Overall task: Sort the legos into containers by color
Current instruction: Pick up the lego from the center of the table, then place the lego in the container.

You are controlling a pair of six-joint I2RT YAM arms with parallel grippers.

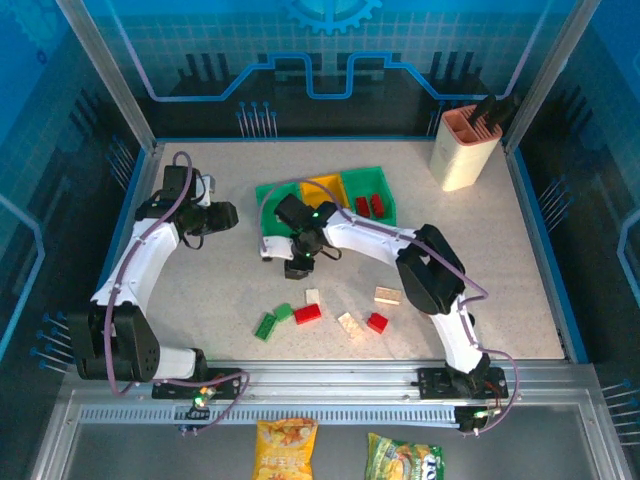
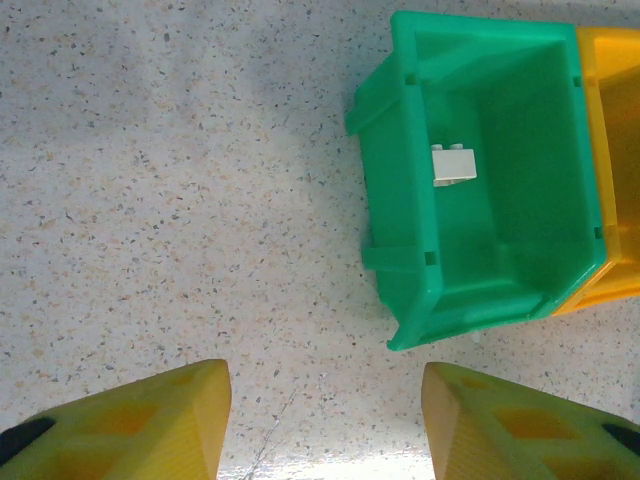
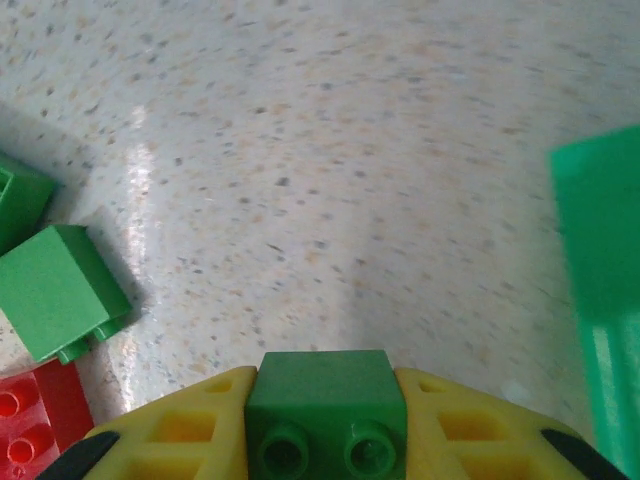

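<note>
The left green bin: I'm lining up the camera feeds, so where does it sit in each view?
Top external: the left green bin is at the left end of the bin row.
Left wrist: the bin is at upper right, with a cream brick inside.
Right wrist: a blurred green slab at the right edge, probably this bin.
Shared landmark: the yellow-orange bin against its side, also at the left wrist view's right edge.
</note>
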